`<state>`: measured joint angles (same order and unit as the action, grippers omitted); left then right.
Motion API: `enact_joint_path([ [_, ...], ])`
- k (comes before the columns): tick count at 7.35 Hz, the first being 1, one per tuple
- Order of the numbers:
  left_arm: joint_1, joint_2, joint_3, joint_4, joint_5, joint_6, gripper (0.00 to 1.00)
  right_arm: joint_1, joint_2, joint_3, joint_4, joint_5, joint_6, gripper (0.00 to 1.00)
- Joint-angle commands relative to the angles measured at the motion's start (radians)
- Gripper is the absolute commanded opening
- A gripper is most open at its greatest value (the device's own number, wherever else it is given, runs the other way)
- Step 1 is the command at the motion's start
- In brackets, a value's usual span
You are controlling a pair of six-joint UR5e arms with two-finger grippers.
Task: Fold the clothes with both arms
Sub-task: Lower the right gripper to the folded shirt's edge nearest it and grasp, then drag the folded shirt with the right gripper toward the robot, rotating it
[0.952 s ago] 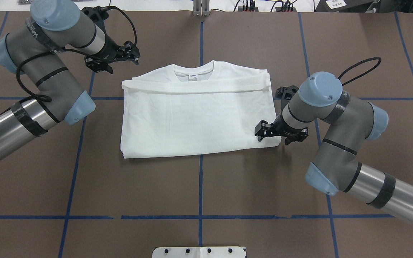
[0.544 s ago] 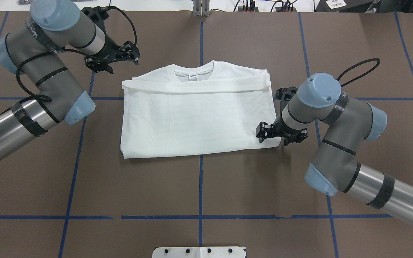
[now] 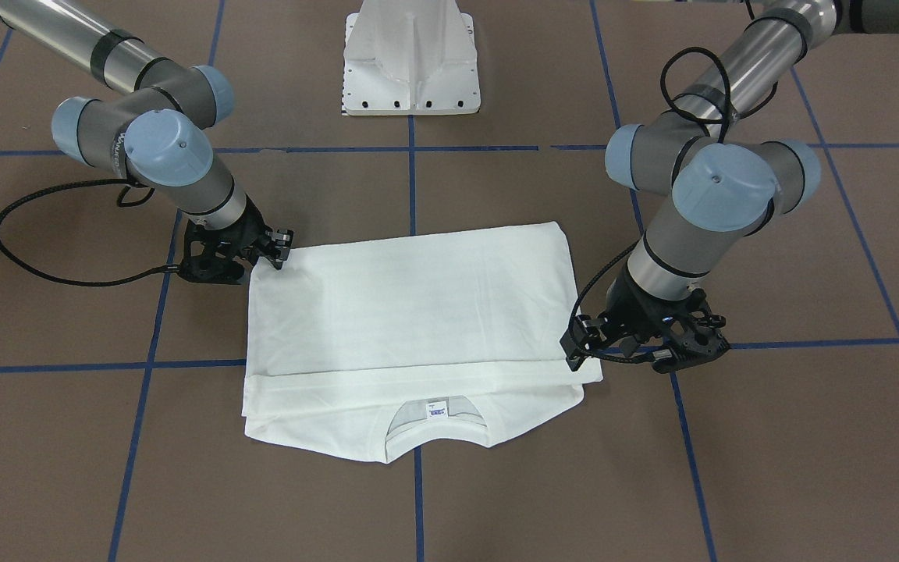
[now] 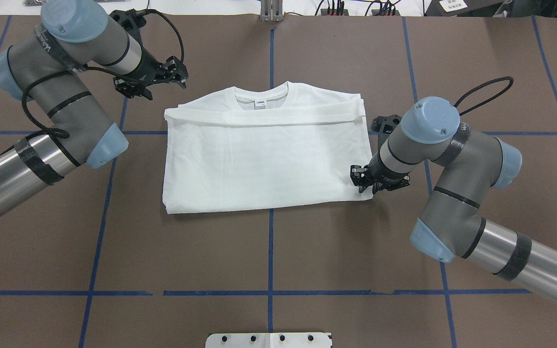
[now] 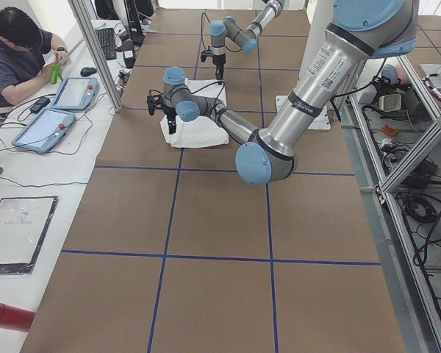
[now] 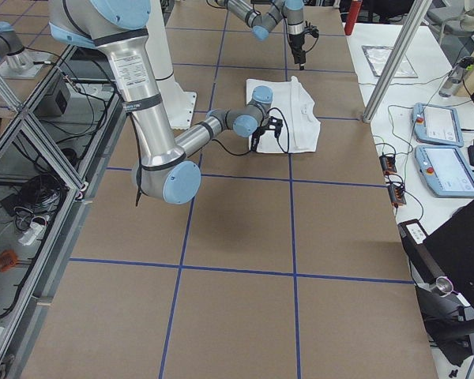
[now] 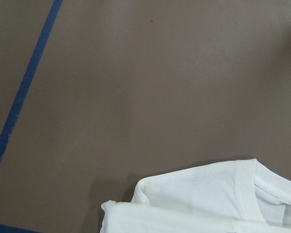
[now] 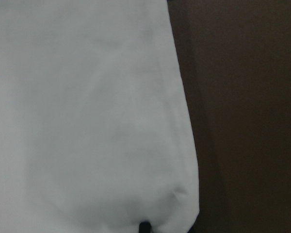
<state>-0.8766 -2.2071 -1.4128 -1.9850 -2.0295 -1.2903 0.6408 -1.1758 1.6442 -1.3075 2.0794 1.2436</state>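
Front-facing view: we are finding the shirt (image 3: pixel 410 312) lying flat at the counter's (image 3: pixel 449 484) centre, already doubled into a rectangle, with no sleeve trailing.

Overhead view: the right arm's (image 4: pixel 455 150) jaws are resting at its 4 o'clock corner, and we cannot tell whether they are clamping. The left arm's (image 4: pixel 65 111) jaws are hovering apart off the 10 o'clock corner.

We are judging further folds outstanding.
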Motion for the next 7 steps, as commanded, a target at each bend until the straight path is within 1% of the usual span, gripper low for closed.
enact_joint_path([
  [1,0.001,0.0,0.0,0.0,0.0,-0.001,0.88,0.008,0.001,0.003,-0.009,0.002,0.0,0.0],
  [2,0.001,0.0,0.0,0.002,0.0,-0.001,0.86,0.026,-0.01,0.02,-0.009,0.008,-0.001,0.0],
  [3,-0.001,0.0,-0.001,0.002,0.0,-0.003,0.85,0.04,-0.054,0.069,-0.013,0.013,-0.001,0.0],
  [4,0.001,0.0,-0.001,0.0,0.002,-0.012,0.84,0.051,-0.115,0.13,-0.013,0.011,-0.001,0.0],
  [6,0.002,-0.005,-0.005,-0.002,0.002,-0.035,0.83,0.049,-0.21,0.195,-0.013,0.002,-0.001,0.0],
  [7,0.002,-0.005,-0.011,0.0,0.002,-0.035,0.83,0.043,-0.269,0.244,-0.013,0.016,-0.001,0.0],
])
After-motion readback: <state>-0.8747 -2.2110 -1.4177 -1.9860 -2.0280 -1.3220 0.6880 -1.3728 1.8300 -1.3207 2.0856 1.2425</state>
